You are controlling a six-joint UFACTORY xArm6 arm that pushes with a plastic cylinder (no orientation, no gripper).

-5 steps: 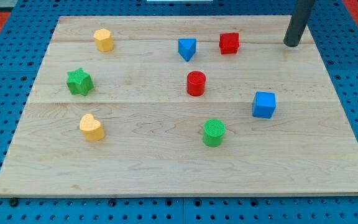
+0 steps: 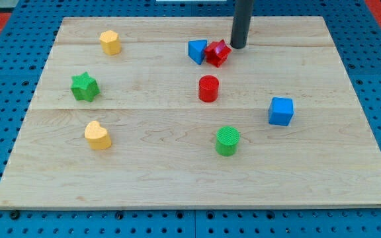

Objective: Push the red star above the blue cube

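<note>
In the camera view, the only view I have, my tip point(image 2: 238, 47) stands near the view's top of the wooden board point(image 2: 349, 172), just to the right of the red star point(image 2: 217, 53), touching it or very nearly. The rig has no jaws to open or close (only a straight dark rod), so there is nothing to say about a grip.

The red star lies pressed against the blue triangular block point(image 2: 198, 51) on its left. The blue cube point(image 2: 281, 111) sits well apart from them, toward the view's right and lower down. So the place I want – above the blue cube – lies to the right of the star, and slightly lower.

This is the relation that matters: my tip is on the right side of the star, the same side where the goal is. A push from here would, I judge, send the star further left into the blue block. I think I must bring the tip around to the star's left side – the blue block is in the way there – and then push toward the right.

The red cylinder point(image 2: 208, 88) stands below the star, out of that line.
</note>
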